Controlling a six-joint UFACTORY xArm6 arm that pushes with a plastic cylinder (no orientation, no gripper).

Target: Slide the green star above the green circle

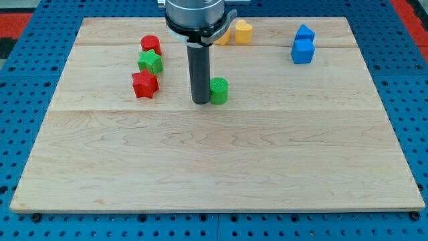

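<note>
Biggest risk I see: my tip (200, 101) is parked right against the green circle (219, 91), on its left side, so any move toward the view's right shoves the circle off and the target spot goes with it. The green star (151, 62) sits well off to the view's left, squeezed between a red block (151, 45) above and the red star (144, 84) below, so pushing it could drag those two along. The arm hangs straight down from the view's top, rod vertical, tip on the desk (214, 174). No gripper here, just the bare rod, so nothing is open or pinching anything
</note>
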